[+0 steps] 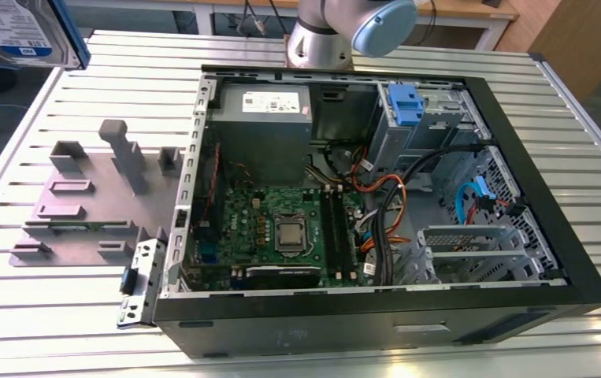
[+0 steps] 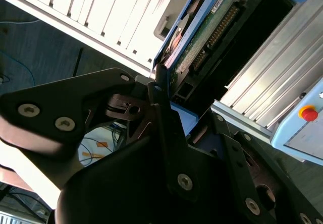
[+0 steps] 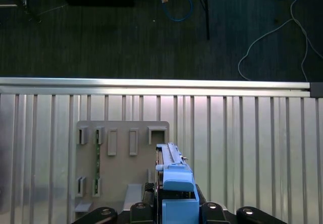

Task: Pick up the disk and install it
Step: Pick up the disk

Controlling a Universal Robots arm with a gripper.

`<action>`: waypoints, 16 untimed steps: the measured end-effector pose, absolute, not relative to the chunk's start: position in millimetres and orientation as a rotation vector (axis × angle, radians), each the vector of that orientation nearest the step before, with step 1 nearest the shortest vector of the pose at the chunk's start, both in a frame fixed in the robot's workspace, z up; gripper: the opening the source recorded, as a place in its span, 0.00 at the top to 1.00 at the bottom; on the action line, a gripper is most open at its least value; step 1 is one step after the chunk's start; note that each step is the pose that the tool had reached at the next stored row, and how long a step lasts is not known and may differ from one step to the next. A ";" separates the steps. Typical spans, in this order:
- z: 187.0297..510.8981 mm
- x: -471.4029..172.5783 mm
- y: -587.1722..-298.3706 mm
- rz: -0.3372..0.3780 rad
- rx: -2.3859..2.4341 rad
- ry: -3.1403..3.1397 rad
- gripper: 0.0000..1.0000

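One disk (image 3: 174, 183), edge-on, between the two fingers (image 3: 143, 210), clear of the table (image 3: 242, 133)

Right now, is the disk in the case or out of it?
Out. The gripper holds the disk over the table, far to the exterior view's left of the open case.

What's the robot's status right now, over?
End effector shut on the disk. Disk held aloft over grey fixture plate, not yet in the open computer case.
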State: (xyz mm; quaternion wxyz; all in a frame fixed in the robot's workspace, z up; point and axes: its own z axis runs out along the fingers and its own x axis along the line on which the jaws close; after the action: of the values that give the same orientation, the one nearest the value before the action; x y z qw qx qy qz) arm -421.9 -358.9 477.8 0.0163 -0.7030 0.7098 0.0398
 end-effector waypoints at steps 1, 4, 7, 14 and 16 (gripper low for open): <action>478.1 -421.9 -358.9 0.124 -2.186 2.207 0.63; 478.6 -421.9 -358.9 0.124 -2.186 2.207 0.63; 479.6 -421.9 -358.9 0.124 -2.186 2.207 0.63; 481.3 -421.9 -358.9 0.124 -2.186 2.207 0.63; 481.7 -421.9 -358.9 0.124 -2.186 2.207 0.63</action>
State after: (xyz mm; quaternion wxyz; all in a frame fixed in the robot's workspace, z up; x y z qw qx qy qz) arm -421.9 -358.9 481.7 0.0163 -0.7031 0.7098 0.0398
